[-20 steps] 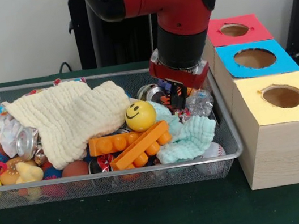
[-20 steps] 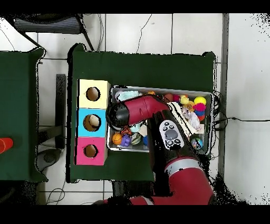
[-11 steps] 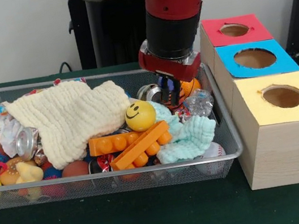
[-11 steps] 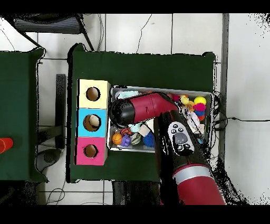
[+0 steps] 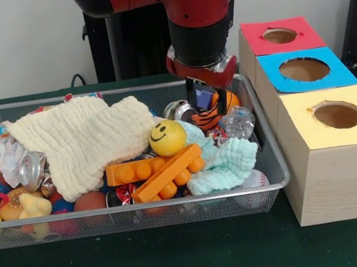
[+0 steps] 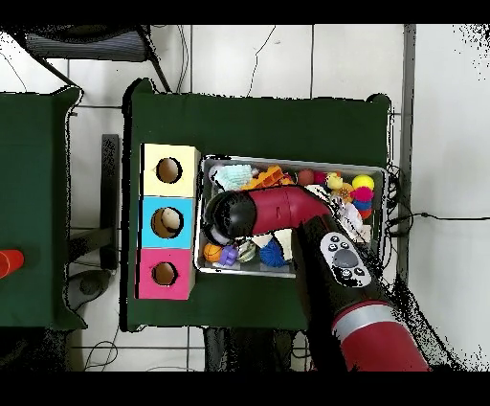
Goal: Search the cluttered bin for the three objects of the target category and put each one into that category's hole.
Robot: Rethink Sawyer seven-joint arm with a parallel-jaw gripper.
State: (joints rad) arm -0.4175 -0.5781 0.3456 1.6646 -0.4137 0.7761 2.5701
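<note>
Red-black arm [image 5: 195, 7] descends from above, wrist vertical, gripper [image 5: 206, 103] pointing straight down over bin's right rear corner. Fingers [image 5: 192, 97] open around orange-and-black striped ball [image 5: 216, 111], ball resting in clutter. Wire bin [image 5: 273, 159] on green table [image 5: 186, 262]. Below gripper: silver can [image 5: 176, 110], crumpled clear plastic [image 5: 238, 122]. Yellow smiley ball [image 5: 167, 137] left of gripper, beside cream cloth [image 5: 83, 139]. Orange brick [image 5: 165, 173] near front. Boxes right of bin: red hole [image 5: 280, 35], blue hole [image 5: 304, 69], yellow hole [image 5: 337, 115]. Overhead view: arm elbow [image 6: 230, 216] lies across bin.
</note>
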